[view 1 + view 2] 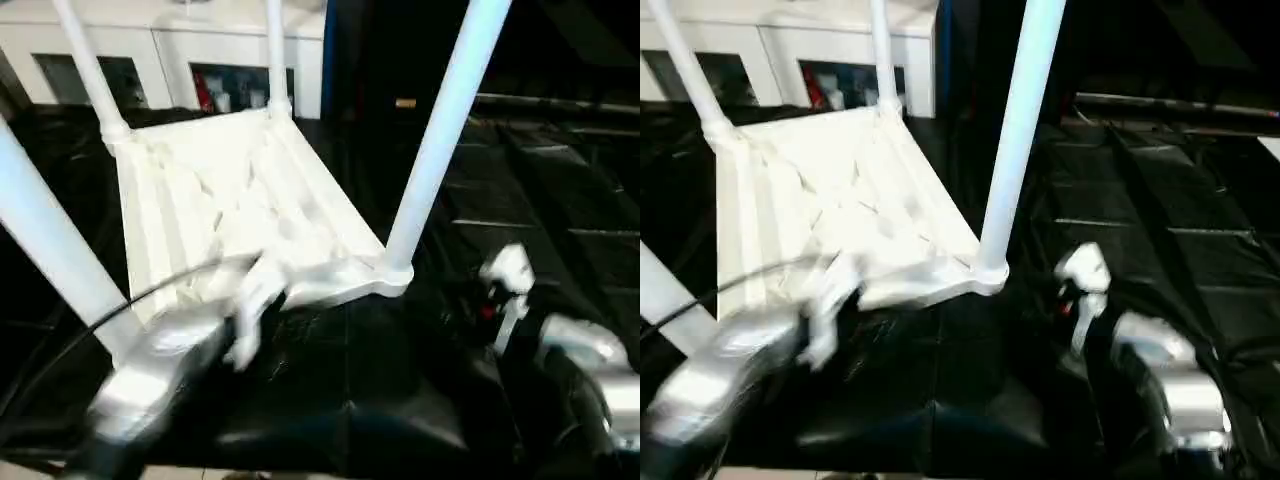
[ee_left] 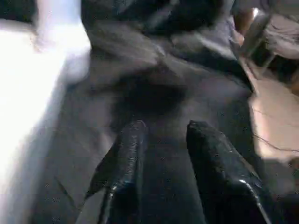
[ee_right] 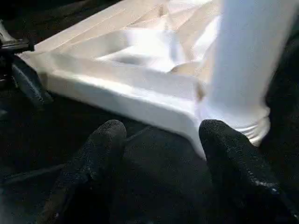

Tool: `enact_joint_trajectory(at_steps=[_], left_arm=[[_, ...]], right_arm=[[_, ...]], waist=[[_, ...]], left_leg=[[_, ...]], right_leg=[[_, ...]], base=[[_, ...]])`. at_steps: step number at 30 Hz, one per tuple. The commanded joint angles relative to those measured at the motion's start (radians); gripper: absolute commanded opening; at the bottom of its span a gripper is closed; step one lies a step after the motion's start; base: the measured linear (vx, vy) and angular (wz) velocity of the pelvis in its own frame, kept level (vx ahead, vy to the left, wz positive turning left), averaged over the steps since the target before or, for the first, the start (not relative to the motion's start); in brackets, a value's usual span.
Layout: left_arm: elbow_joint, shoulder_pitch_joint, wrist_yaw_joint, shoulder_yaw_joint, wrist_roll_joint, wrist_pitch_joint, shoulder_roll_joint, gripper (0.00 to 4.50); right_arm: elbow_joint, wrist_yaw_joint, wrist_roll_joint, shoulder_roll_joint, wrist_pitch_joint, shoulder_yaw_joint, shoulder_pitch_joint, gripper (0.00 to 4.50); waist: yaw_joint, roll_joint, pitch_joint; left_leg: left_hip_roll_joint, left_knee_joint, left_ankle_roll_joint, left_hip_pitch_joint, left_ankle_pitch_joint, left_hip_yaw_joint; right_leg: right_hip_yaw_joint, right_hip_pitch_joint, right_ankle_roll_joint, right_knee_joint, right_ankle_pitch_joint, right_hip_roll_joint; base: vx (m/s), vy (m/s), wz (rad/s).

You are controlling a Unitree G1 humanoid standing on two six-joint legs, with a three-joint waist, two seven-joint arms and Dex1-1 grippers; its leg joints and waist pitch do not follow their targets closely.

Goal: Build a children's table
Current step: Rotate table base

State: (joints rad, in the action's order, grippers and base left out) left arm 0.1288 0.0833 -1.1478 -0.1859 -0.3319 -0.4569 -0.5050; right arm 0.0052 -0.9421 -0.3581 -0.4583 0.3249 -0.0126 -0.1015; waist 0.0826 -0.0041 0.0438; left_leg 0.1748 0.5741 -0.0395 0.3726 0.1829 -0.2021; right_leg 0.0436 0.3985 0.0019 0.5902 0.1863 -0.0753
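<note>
The children's table [image 1: 230,200] lies upside down on the black-covered work table, its ribbed underside facing up. Four white legs stand in its corner sockets: near left [image 1: 40,240], far left [image 1: 90,70], far right [image 1: 275,60] and near right [image 1: 440,130]. My left gripper [image 2: 166,128] is open over the black cover, close beside the table's near rim [image 2: 28,93], with nothing between its fingers. My right gripper [image 3: 161,135] is open too, low on the cover, facing the near right corner socket and its leg [image 3: 247,60] without touching them.
White cabinets [image 1: 180,50] stand behind the work table. The black cover [image 1: 560,180] stretches to the right in folds. My silver forearms [image 1: 150,370] [image 1: 590,350] reach in from the near edge. Light floor [image 2: 275,116] shows past the work table's edge.
</note>
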Motion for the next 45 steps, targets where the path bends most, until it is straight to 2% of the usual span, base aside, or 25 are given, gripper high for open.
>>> enact_joint_trajectory(at_steps=[1,3,5,6,7,9,12,14,15,16,17,19,20,22,24,27,32,33,36,37,40,42,43,44,45], left_arm=[[0.066,-0.049,-0.051,0.028,-0.028,-0.051,-0.070,2.01],[0.113,-0.121,-0.078,0.052,-0.039,-0.076,-0.138,2.10],[0.144,-0.184,-0.073,0.087,-0.049,-0.091,-0.173,2.16],[0.154,-0.215,-0.081,0.100,-0.048,-0.090,-0.196,2.31],[0.160,-0.234,-0.085,0.108,-0.048,-0.089,-0.209,2.47],[0.159,-0.329,-0.105,0.169,-0.046,-0.099,-0.277,2.53],[0.169,-0.377,-0.103,0.208,-0.060,-0.119,-0.326,2.89],[0.146,-0.424,-0.121,0.267,-0.054,-0.106,-0.370,2.94],[0.105,-0.465,-0.145,0.357,-0.047,-0.095,-0.410,3.16],[0.101,-0.467,-0.147,0.364,-0.046,-0.094,-0.413,3.16],[0.084,-0.477,-0.156,0.401,-0.048,-0.091,-0.429,3.24],[0.028,-0.473,-0.175,0.509,-0.077,-0.094,-0.461,3.41],[0.027,-0.472,-0.176,0.511,-0.078,-0.095,-0.462,3.51],[-0.016,-0.445,-0.201,0.600,-0.134,-0.111,-0.490,3.65],[-0.039,-0.415,-0.216,0.653,-0.179,-0.128,-0.510,3.84],[-0.056,-0.368,-0.234,0.695,-0.232,-0.142,-0.524,4.07],[-0.019,-0.291,-0.246,0.686,-0.310,-0.174,-0.498,4.43],[0.012,-0.258,-0.241,0.664,-0.354,-0.197,-0.471,4.43],[0.038,-0.230,-0.232,0.637,-0.382,-0.216,-0.451,4.43],[0.048,-0.224,-0.233,0.617,-0.385,-0.215,-0.444,4.43],[0.078,-0.207,-0.225,0.568,-0.397,-0.223,-0.421,4.43],[0.083,-0.182,-0.199,0.536,-0.387,-0.232,-0.401,4.43],[0.086,-0.165,-0.186,0.516,-0.379,-0.227,-0.383,4.43],[0.088,-0.158,-0.181,0.508,-0.376,-0.224,-0.375,4.43],[0.097,-0.124,-0.152,0.471,-0.368,-0.214,-0.335,4.43]], right_arm=[[-0.029,-0.004,-0.012,-0.013,0.010,-0.008,0.010,2.79],[-0.021,0.013,0.002,0.003,-0.005,-0.017,0.007,2.79],[-0.004,0.042,0.025,0.033,-0.024,-0.021,-0.004,2.79],[0.003,0.055,0.034,0.049,-0.031,-0.026,-0.010,2.79],[0.006,0.062,0.038,0.058,-0.035,-0.029,-0.013,2.79],[0.034,0.111,0.066,0.101,-0.053,-0.050,-0.029,2.79],[0.042,0.132,0.080,0.109,-0.063,-0.066,-0.033,2.79],[0.045,0.141,0.079,0.121,-0.060,-0.072,-0.035,2.79],[0.046,0.146,0.078,0.133,-0.058,-0.081,-0.035,2.79],[0.046,0.146,0.078,0.134,-0.057,-0.081,-0.035,2.79],[0.049,0.146,0.083,0.139,-0.060,-0.084,-0.034,2.79],[0.064,0.156,0.101,0.150,-0.074,-0.090,-0.035,2.79],[0.064,0.156,0.102,0.150,-0.074,-0.090,-0.035,2.79],[0.079,0.169,0.106,0.158,-0.082,-0.092,-0.036,2.79],[0.101,0.189,0.122,0.160,-0.098,-0.095,-0.041,2.79],[0.139,0.226,0.155,0.164,-0.116,-0.096,-0.055,2.79],[0.202,0.284,0.193,0.183,-0.150,-0.087,-0.083,2.79],[0.232,0.311,0.204,0.196,-0.163,-0.086,-0.100,2.79],[0.261,0.341,0.221,0.205,-0.176,-0.091,-0.116,2.79],[0.275,0.348,0.224,0.212,-0.181,-0.092,-0.124,2.79],[0.310,0.376,0.246,0.225,-0.205,-0.099,-0.143,2.79],[0.326,0.385,0.250,0.235,-0.214,-0.100,-0.153,2.79],[0.340,0.395,0.256,0.243,-0.221,-0.101,-0.161,2.79],[0.346,0.399,0.258,0.246,-0.223,-0.101,-0.164,2.79],[0.376,0.420,0.270,0.261,-0.231,-0.105,-0.180,2.79]], waist=[[-0.006,0.003,-0.039],[-0.011,0.000,-0.036],[-0.017,0.002,-0.034],[-0.020,-0.003,-0.034],[-0.023,0.001,-0.031],[-0.030,0.000,-0.029],[-0.031,0.001,-0.029],[-0.032,0.000,-0.028],[-0.035,0.000,-0.025],[-0.035,0.000,-0.025],[-0.035,-0.002,-0.026],[-0.033,-0.003,-0.027],[-0.033,-0.002,-0.026],[-0.031,-0.002,-0.028],[-0.030,0.004,-0.029],[-0.033,0.000,-0.030],[-0.032,0.002,-0.034],[-0.032,0.003,-0.036],[-0.030,0.002,-0.038],[-0.028,0.003,-0.038],[-0.030,-0.003,-0.041],[-0.031,0.000,-0.041],[-0.032,-0.011,-0.041],[-0.030,-0.005,-0.041],[-0.031,-0.006,-0.042]], left_leg=[[0.061,-0.079,0.007,-0.022,0.333,0.031],[0.059,-0.079,-0.001,-0.025,0.354,0.032],[0.060,-0.080,-0.012,-0.028,0.374,0.034],[0.061,-0.080,-0.015,-0.028,0.379,0.034],[0.059,-0.083,-0.019,-0.026,0.401,0.037],[0.057,-0.085,-0.028,-0.028,0.429,0.040],[0.058,-0.085,-0.034,-0.033,0.445,0.041],[0.057,-0.086,-0.037,-0.035,0.464,0.041],[0.055,-0.086,-0.038,-0.034,0.482,0.042],[0.055,-0.086,-0.038,-0.034,0.482,0.042],[0.055,-0.088,-0.039,-0.035,0.486,0.044],[0.054,-0.086,-0.047,-0.044,0.505,0.042],[0.053,-0.087,-0.048,-0.043,0.509,0.042],[0.055,-0.090,-0.046,-0.044,0.501,0.043],[0.054,-0.091,-0.054,-0.045,0.504,0.042],[0.052,-0.092,-0.066,-0.046,0.517,0.041],[0.051,-0.087,-0.065,-0.047,0.467,0.036],[0.051,-0.085,-0.064,-0.044,0.450,0.036],[0.050,-0.084,-0.059,-0.041,0.410,0.033],[0.051,-0.083,-0.061,-0.045,0.410,0.032],[0.050,-0.081,-0.056,-0.040,0.377,0.032],[0.049,-0.079,-0.057,-0.044,0.378,0.030],[0.050,-0.079,-0.053,-0.039,0.370,0.030],[0.050,-0.079,-0.055,-0.040,0.369,0.032],[0.051,-0.078,-0.060,-0.044,0.373,0.030]], right_leg=[[-0.044,-0.029,-0.174,-0.078,0.356,-0.063],[-0.045,-0.023,-0.157,-0.082,0.408,-0.062],[-0.048,-0.017,-0.143,-0.088,0.456,-0.064],[-0.048,-0.015,-0.143,-0.088,0.460,-0.065],[-0.047,-0.013,-0.133,-0.090,0.495,-0.065],[-0.048,-0.008,-0.110,-0.094,0.542,-0.063],[-0.049,-0.003,-0.106,-0.094,0.543,-0.062],[-0.050,-0.001,-0.105,-0.096,0.535,-0.059],[-0.051,0.002,-0.101,-0.098,0.544,-0.059],[-0.051,0.002,-0.101,-0.098,0.544,-0.059],[-0.050,0.000,-0.095,-0.096,0.549,-0.058],[-0.052,0.007,-0.100,-0.097,0.530,-0.056],[-0.052,0.007,-0.104,-0.096,0.526,-0.056],[-0.052,0.004,-0.113,-0.092,0.495,-0.056],[-0.051,0.004,-0.136,-0.085,0.448,-0.054],[-0.049,0.000,-0.150,-0.078,0.405,-0.051],[-0.052,-0.006,-0.175,-0.075,0.366,-0.056],[-0.053,-0.011,-0.183,-0.070,0.343,-0.058],[-0.050,-0.017,-0.198,-0.065,0.305,-0.056],[-0.050,-0.016,-0.196,-0.065,0.308,-0.056],[-0.050,-0.023,-0.194,-0.061,0.294,-0.055],[-0.050,-0.019,-0.195,-0.061,0.294,-0.053],[-0.050,-0.024,-0.194,-0.061,0.294,-0.054],[-0.050,-0.023,-0.192,-0.060,0.299,-0.055],[-0.050,-0.020,-0.189,-0.062,0.307,-0.054]], base=[[0.000,0.000,0.00],[0.000,0.000,0.00],[0.000,0.000,0.00],[0.000,0.000,0.00],[0.000,0.000,0.00],[0.000,0.000,0.00],[0.000,0.000,0.00],[0.000,0.000,0.00],[0.000,0.000,0.00],[0.000,0.000,0.00],[0.000,0.000,0.00],[0.000,0.000,0.00],[0.000,0.000,0.00],[0.000,0.000,0.00],[0.000,0.000,0.00],[0.000,0.000,0.00],[0.000,0.000,0.00],[0.000,0.000,0.00],[0.000,0.000,0.00],[0.000,0.000,0.00],[0.000,0.000,0.00],[0.000,0.000,0.00],[0.000,0.000,0.00],[0.000,0.000,0.00],[0.000,0.000,0.00]])
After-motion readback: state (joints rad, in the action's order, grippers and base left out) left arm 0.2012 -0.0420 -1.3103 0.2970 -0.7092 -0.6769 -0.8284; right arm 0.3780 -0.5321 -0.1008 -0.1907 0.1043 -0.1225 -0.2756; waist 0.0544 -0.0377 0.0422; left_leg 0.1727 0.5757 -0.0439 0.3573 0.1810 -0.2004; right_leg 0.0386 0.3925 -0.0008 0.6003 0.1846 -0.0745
